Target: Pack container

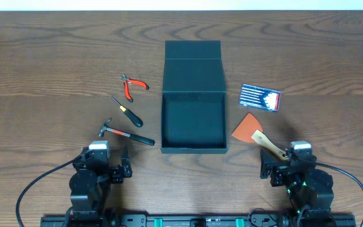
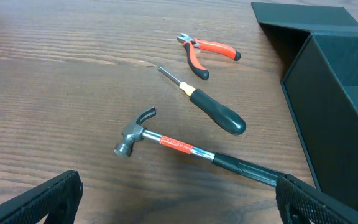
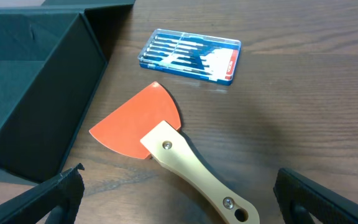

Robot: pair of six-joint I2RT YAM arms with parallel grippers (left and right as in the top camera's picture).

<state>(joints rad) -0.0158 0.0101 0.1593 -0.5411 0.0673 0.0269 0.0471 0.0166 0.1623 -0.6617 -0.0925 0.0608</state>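
The dark teal-black square container [image 1: 193,120] stands open at the table's middle, its flap lid [image 1: 193,58] folded back; it looks empty. It also shows in the left wrist view [image 2: 340,112] and the right wrist view [image 3: 23,93]. Left of it lie red-handled pliers [image 1: 132,86] [image 2: 202,51], a black-handled screwdriver [image 1: 128,112] [image 2: 207,104] and a hammer [image 1: 125,133] [image 2: 185,148]. Right of it lie an orange scraper with a wooden handle [image 1: 257,135] [image 3: 166,140] and a small blue packet [image 1: 260,97] [image 3: 191,55]. My left gripper [image 2: 179,199] is open and empty near the hammer's handle. My right gripper [image 3: 179,199] is open and empty over the scraper's handle end.
The wooden table [image 1: 55,69] runs wide to the left and right of the tools. Both arms sit at the near edge, with black cables looping beside them.
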